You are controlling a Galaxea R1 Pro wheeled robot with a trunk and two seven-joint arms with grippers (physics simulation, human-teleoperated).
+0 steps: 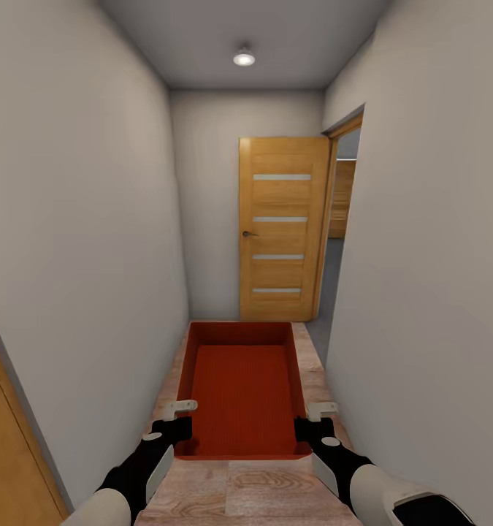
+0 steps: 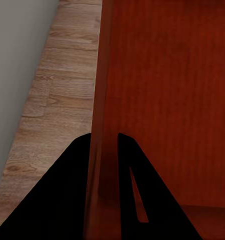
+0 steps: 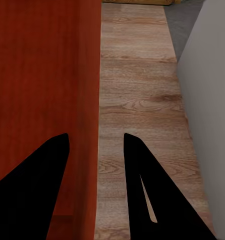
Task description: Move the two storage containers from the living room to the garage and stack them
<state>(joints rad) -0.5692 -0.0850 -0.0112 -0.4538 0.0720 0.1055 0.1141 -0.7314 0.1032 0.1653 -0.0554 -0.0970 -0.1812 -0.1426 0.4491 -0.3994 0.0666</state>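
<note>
The robot stands in a narrow corridor with plain white walls [image 1: 78, 241] and a light wood plank floor [image 1: 275, 489]. One orange-red storage container [image 1: 242, 387] is carried in front of the trunk, open side up, its long axis pointing straight ahead down the corridor. It is held level between the two arms, above the plank floor.

The left gripper [image 1: 179, 418] is positioned at the near left corner of the container. In the left wrist view, the two dark fingers [image 2: 67, 200] straddle the container's left side wall [image 2: 102, 125], one finger outside and one inside, closed against it. The right gripper [image 1: 313, 420] is positioned at the near right corner. In the right wrist view, its fingers [image 3: 37, 180] sit either side of the right side wall [image 3: 87, 100]; a gap appears between the outer finger and the wall, so contact on that side cannot be confirmed, and the grip stands open around the wall.

At the far end of the corridor a wooden door [image 1: 283, 228] with four narrow glazed strips stands swung open against the end wall. Beside it, on the right, an open doorway [image 1: 334, 241] shows a grey floor [image 1: 326, 292] beyond. A round ceiling light [image 1: 244, 58] is lit overhead.
</note>
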